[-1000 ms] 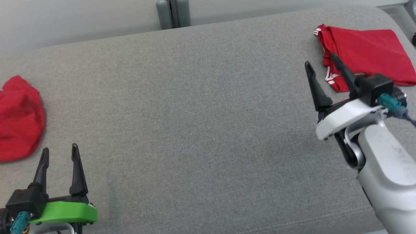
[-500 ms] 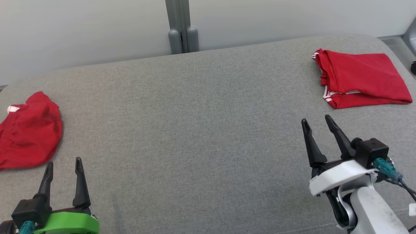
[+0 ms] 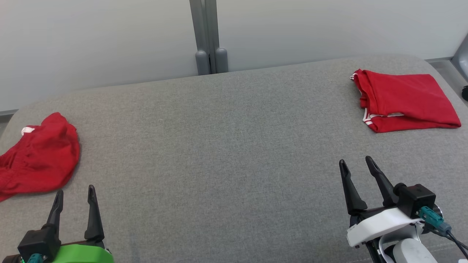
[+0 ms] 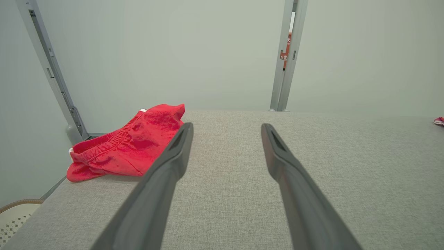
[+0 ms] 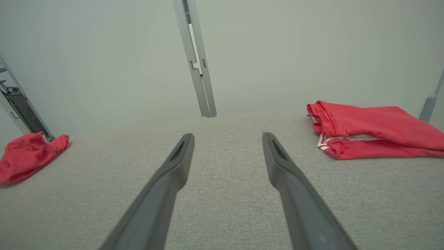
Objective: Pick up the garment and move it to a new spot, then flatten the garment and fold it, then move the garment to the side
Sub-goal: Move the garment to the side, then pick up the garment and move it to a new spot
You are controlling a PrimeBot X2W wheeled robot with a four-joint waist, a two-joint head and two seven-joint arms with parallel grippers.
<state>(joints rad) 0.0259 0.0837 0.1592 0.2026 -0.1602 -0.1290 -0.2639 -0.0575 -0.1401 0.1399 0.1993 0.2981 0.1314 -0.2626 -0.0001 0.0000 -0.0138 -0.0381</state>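
Surface first: you have a grey woven cushion top (image 3: 219,164) spread wide, its far edge meeting a pale wall (image 3: 91,44). A grey post (image 3: 207,33) stands upright at the middle of that edge, two rounded caps at its foot

Left gripper (image 3: 74,190), green body, sits well forward of the post and off to its left. Both dark fingers are spread wide and point toward the wall, with bare cushion between them. It holds nothing and touches no cloth

Right gripper (image 3: 355,160), white body, sits well forward of the post and off to its right. Its jaws are just as wide apart, it grips nothing, and it is clear of the cloth

Folded red garment (image 3: 406,98) lies flat to the right of the post near the cushion's far right corner, with white trim showing at the fold. It is well apart from the right fingers

Crumpled red garment (image 3: 40,160) lies to the left of the post at the cushion's left edge, in a loose heap with a white tag showing. It is near the left fingers but not touching them

Count for you: two red garments, two grippers, four fingers, one post
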